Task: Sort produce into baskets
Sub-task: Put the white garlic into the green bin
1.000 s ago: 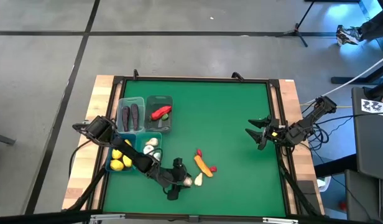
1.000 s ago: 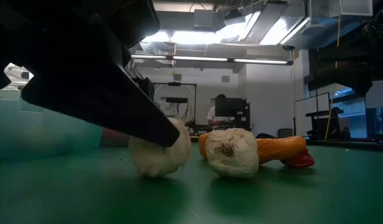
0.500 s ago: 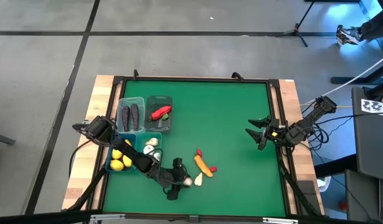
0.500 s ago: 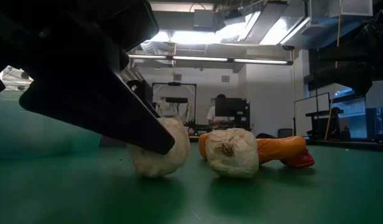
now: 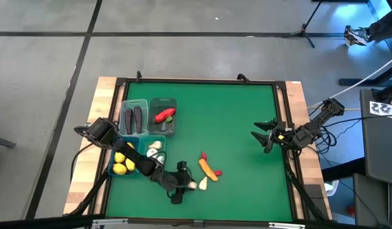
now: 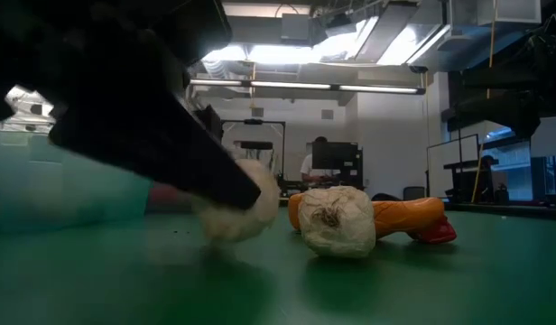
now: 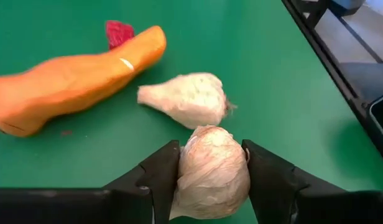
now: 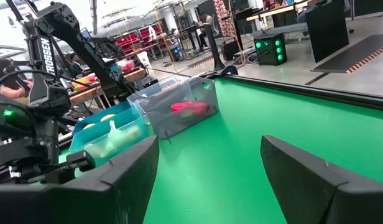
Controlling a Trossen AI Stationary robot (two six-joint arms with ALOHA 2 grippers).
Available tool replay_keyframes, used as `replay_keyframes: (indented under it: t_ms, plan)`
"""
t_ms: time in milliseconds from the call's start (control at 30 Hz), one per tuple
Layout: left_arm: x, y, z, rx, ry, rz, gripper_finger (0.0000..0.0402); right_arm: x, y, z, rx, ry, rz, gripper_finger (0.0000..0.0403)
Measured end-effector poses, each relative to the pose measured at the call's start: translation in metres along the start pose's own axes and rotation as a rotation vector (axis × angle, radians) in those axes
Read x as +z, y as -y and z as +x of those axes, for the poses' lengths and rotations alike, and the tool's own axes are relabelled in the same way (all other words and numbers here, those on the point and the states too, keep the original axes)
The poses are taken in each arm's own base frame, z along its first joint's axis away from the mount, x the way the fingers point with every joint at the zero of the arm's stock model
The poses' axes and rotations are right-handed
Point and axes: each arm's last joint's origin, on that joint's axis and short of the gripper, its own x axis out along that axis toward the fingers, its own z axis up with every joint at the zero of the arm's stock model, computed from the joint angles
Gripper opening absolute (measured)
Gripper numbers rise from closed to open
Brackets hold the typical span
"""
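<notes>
Garlic bulb low in the left wrist picture, now pinched between both fingers of the left gripper, where a second ago spread wider around it with room to spare. Appears a touch raised off the green table in the low view, though blur leaves that unsure. Means, most likely, one more white piece on its way to the basket with the other garlic, just up and left of the grip in the overhead picture. Just beside the held bulb, a second garlic, then the orange carrot and a red pepper behind it. Left arm stretched low along the lower left of the overhead frame, wrist near the table's bottom edge. Right gripper parked at the right edge of the table, fingers spread wide, holding nothing.
</notes>
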Motion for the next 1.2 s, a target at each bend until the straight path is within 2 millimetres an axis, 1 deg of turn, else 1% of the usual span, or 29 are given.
replay_keyframes:
  t_ms: [200,300,467,567,667,767,967,1067,1200]
  plan:
    - [0.020,-0.004,-0.014,0.005,0.028,0.024,0.0166,0.000,0.000,0.000,0.001,0.000,0.000,0.0280]
    - [0.034,-0.008,-0.027,0.014,0.030,0.030,0.0164,0.000,0.000,0.000,0.001,0.000,0.000,0.0280]
    - [0.055,-0.014,-0.054,0.028,0.024,0.031,0.0165,0.000,0.000,0.000,0.000,0.000,-0.002,0.0280]
    - [0.069,-0.017,-0.076,0.028,0.031,0.024,0.0166,0.000,0.000,0.000,0.000,0.000,-0.003,0.0280]
    - [0.075,-0.022,-0.098,0.047,-0.001,0.002,0.0166,0.000,0.000,0.000,0.000,0.000,-0.003,0.0280]
    - [0.079,-0.027,-0.121,0.095,-0.030,-0.051,0.0166,0.000,0.000,0.000,0.000,0.000,-0.003,0.0280]
    - [0.073,-0.037,-0.158,0.250,-0.098,-0.123,0.0166,0.000,0.000,0.000,0.000,0.000,-0.003,0.0280]
    - [0.066,-0.042,-0.170,0.321,-0.149,-0.192,0.0166,0.000,0.000,0.000,0.000,0.000,-0.003,0.0280]
    - [0.053,-0.046,-0.178,0.418,-0.224,-0.326,0.0166,0.000,0.000,0.000,0.000,0.000,-0.003,0.0280]
